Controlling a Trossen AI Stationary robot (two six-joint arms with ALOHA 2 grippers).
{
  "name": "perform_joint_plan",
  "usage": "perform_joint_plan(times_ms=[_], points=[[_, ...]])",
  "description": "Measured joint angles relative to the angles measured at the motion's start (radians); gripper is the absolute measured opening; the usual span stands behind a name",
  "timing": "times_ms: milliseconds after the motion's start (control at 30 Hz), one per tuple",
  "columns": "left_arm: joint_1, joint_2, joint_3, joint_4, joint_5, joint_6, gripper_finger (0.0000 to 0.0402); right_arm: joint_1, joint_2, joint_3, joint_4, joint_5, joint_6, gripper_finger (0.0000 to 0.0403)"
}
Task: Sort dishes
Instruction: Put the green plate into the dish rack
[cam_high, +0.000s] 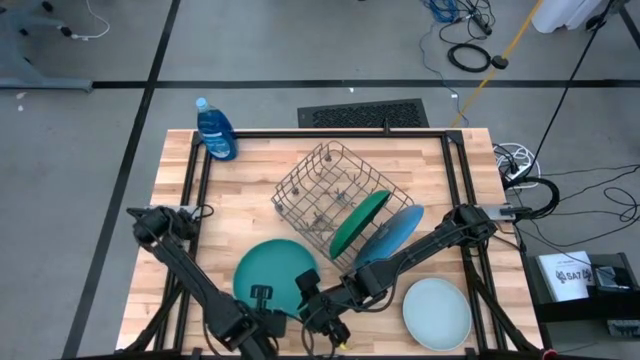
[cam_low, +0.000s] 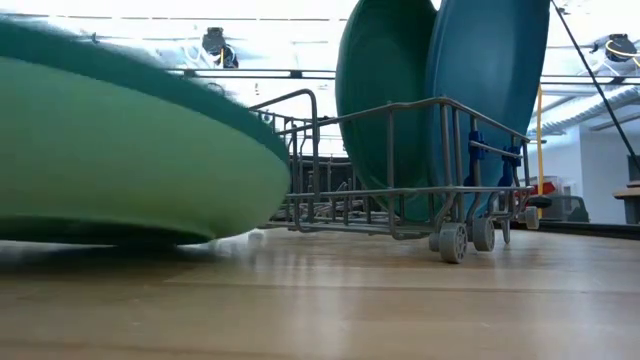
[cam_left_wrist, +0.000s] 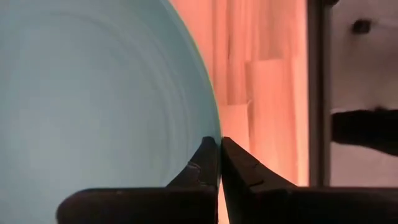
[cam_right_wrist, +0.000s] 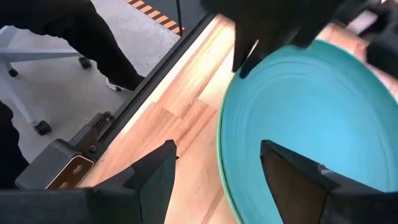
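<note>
A teal plate (cam_high: 272, 268) lies near the table's front edge, left of centre. My left gripper (cam_left_wrist: 219, 146) is shut on its rim, at the plate's near edge (cam_high: 262, 298). My right gripper (cam_right_wrist: 217, 148) stands open at the plate's near right side (cam_high: 318, 300), one finger on either side of the rim; I cannot tell whether it touches. In the low view the teal plate (cam_low: 120, 150) is tilted. A dark green plate (cam_high: 358, 222) and a blue plate (cam_high: 392, 237) stand on edge in the grey wire rack (cam_high: 320, 190). A pale mint plate (cam_high: 437, 312) lies flat at the near right. My left gripper pinches the teal plate's rim (cam_left_wrist: 214, 124) between its two fingertips, at the plate's near edge. The fingers come from above, pointing steeply down. The plate sits tilted in the hold; whether its far side rests on the table I cannot tell.
A blue plastic bottle (cam_high: 215, 130) stands at the far left corner. Black frame rails (cam_high: 200, 190) run along the table's left, right and far sides. Bare wood (cam_high: 240, 200) shows between the bottle and the rack.
</note>
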Motion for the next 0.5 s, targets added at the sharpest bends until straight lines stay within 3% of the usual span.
perform_joint_plan(times_ms=[500], points=[[0.005, -0.052, 0.000, 0.034, -0.075, 0.009, 0.0000, -0.014, -0.001, 0.000, 0.017, 0.042, -0.024, 0.0226]])
